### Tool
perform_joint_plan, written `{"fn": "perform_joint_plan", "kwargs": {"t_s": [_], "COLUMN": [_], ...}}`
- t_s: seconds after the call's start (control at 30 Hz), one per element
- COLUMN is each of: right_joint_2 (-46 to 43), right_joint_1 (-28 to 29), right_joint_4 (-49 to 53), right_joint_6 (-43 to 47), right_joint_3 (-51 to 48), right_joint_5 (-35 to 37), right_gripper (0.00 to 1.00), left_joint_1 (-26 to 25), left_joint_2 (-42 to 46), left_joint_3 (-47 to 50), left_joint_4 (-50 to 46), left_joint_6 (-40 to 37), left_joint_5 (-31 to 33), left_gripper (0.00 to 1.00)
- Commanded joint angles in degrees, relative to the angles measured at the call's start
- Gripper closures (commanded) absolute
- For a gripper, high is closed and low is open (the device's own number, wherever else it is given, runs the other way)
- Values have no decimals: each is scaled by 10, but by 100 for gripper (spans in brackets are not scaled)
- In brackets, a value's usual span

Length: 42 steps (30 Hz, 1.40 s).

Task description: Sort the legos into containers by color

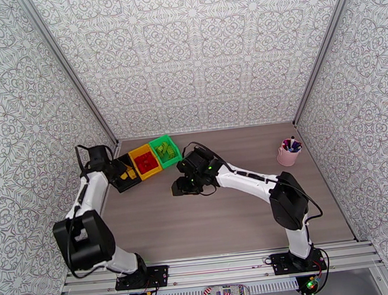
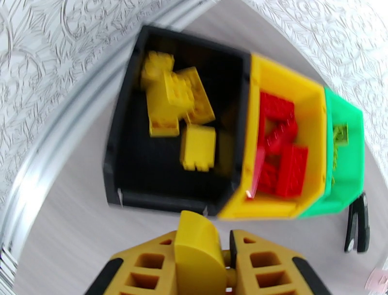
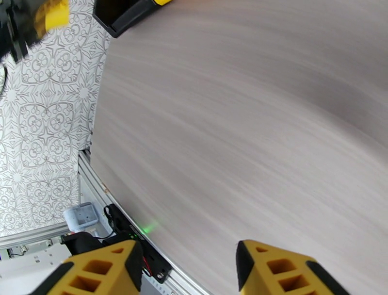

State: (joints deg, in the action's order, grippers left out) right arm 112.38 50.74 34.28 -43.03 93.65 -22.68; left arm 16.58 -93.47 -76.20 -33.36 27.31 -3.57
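Left wrist view: a yellow brick (image 2: 194, 237) is being pinched by the left gripper (image 2: 208, 262), near the black bin (image 2: 160, 201) where other yellow bricks (image 2: 177, 104) are lying. The right gripper (image 3: 189, 271) is being held wide apart, nothing in it. Being likely light, hard and slick, bricks are best pinched on flat sides.

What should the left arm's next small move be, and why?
Probably ease the left gripper forward over the black bin and open it. It is shut on a yellow lego with the bin just ahead, and that bin already holds the other yellow legos; red legos lie in the yellow bin.
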Motion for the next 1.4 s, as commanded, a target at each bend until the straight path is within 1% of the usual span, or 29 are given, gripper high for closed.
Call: {"fn": "perform_joint_plan", "kwargs": {"t_s": [0.0, 0.03, 0.1, 0.17, 0.27, 0.3, 0.47, 0.6, 0.77, 0.83, 0.9, 0.93, 0.97, 1.0, 1.03, 1.07, 1.1, 1.13, 1.17, 1.2, 1.23, 1.27, 1.3, 1.33, 1.37], "right_joint_2": [-20, -27, -40, -62, -97, -108, -165, -221, -311, -346, -387, -409, -430, -445, -465, -481, -494, -514, -540, -566, -596, -623, -636, -638, -626], "right_joint_1": [-7, -11, -17, -28, -48, -56, -110, -156, -199, -207, -211, -214, -216, -216, -217, -218, -217, -218, -217, -217, -218, -217, -219, -223, -238], "right_joint_4": [23, 23, 23, 23, 21, 21, 38, 68, 101, 108, 106, 98, 89, 75, 49, 37, 26, -17, -96, -161, -229, -300, -355, -383, -380], "right_joint_6": [14, 14, 14, 16, 21, 23, 50, 81, 122, 136, 145, 149, 154, 167, 190, 205, 200, 193, 204, 224, 261, 295, 316, 320, 319], "right_joint_3": [0, -7, -23, -46, -87, -100, -157, -180, -191, -191, -198, -206, -215, -224, -239, -247, -261, -304, -361, -406, -450, -495, -525, -539, -535], "right_joint_5": [17, 20, 25, 32, 48, 51, 77, 123, 225, 268, 324, 356, 387, 406, 416, 439, 460, 499, 537, 552, 546, 531, 534, 551, 560], "right_gripper": [44, 44, 44, 44, 43, 43, 40, 35, 28, 27, 26, 23, 17, 14, 11, 3, 1, 4, 8, 1, 1, 1, 1, 1, 1], "left_joint_1": [8, 12, 19, 21, 14, 10, -16, -30, -46, -54, -61, -63, -64, -66, -69, -76, -81, -86, -89, -91, -93, -98, -106, -114, -130], "left_joint_2": [-53, -70, -92, -91, -56, -40, 75, 176, 294, 323, 350, 365, 379, 391, 408, 426, 444, 463, 484, 495, 499, 496, 490, 478, 464], "left_joint_3": [-72, -94, -125, -133, -106, -94, -3, 67, 135, 142, 157, 172, 188, 208, 240, 283, 327, 385, 434, 468, 488, 486, 478, 469, 470], "left_joint_4": [-35, -45, -64, -71, -59, -55, -14, 29, 85, 94, 123, 147, 172, 205, 259, 327, 399, 493, 558, 618, 646, 629, 592, 561, 549], "left_joint_6": [-31, -33, -32, -32, -32, -32, -38, -36, -51, -60, -67, -64, -62, -66, -76, -89, -103, -111, -106, -104, -100, -97, -101, -116, -143], "left_joint_5": [-25, -26, -27, -26, -25, -24, -33, -38, -23, -9, -2, 4, 7, 7, 4, 2, 2, 3, 4, 8, 26, 53, 78, 103, 125], "left_gripper": [73, 69, 57, 31, 12, 1, 1, 1, 1, 1, 1, 1, 1, 1, 1, 1, 1, 1, 1, 1, 1, 1, 1, 1, 1]}}
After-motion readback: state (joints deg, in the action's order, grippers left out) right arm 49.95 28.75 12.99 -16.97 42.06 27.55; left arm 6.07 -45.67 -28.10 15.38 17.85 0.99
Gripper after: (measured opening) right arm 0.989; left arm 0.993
